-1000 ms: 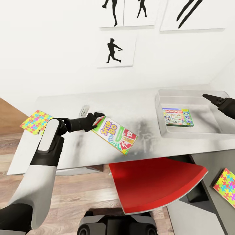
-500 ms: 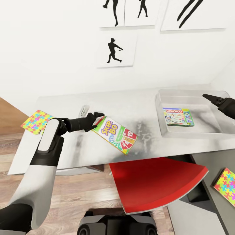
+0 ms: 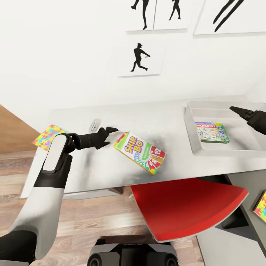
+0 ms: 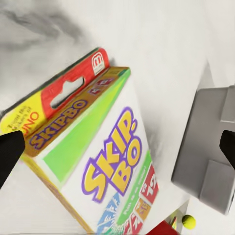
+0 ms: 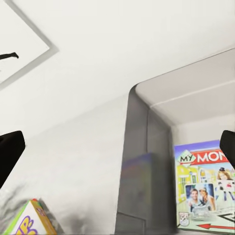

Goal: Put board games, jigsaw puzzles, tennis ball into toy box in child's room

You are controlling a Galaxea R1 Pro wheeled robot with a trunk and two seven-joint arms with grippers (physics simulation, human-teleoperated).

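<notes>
Nearest the robot's base, a red chair seat (image 3: 184, 207) juts out from under the front edge of the grey table (image 3: 122, 170), above a strip of wooden floor (image 3: 92, 221). At the far right edge of the head view a corner of a colourful jigsaw puzzle (image 3: 261, 205) lies on a lower grey surface. On the tabletop, the Skip-Bo box (image 3: 140, 152) lies slanted, one corner towards the left gripper (image 3: 109, 131); its own red and yellow hanging tab shows at one end in the left wrist view. The left gripper's fingers are spread apart, their tips at the two sides of the wrist view with the Skip-Bo box between them; whether they touch it cannot be told. In the head view the black fingertips sit just beside the box's near corner. A second jigsaw puzzle (image 3: 50, 136) lies at the table's left end, partly behind the left arm (image 3: 51, 177). Farther right, the grey toy box (image 3: 225, 147) stands on the table with the Monopoly game (image 3: 211, 132) lying flat inside it. The right gripper (image 3: 244, 111) hovers over the box's far right part, its fingers apart and holding nothing. A small yellow-green tennis ball (image 4: 188, 222) shows in the left wrist view, beyond the Skip-Bo box. On the white wall (image 3: 74, 55) behind hang black silhouette pictures (image 3: 139, 57).
</notes>
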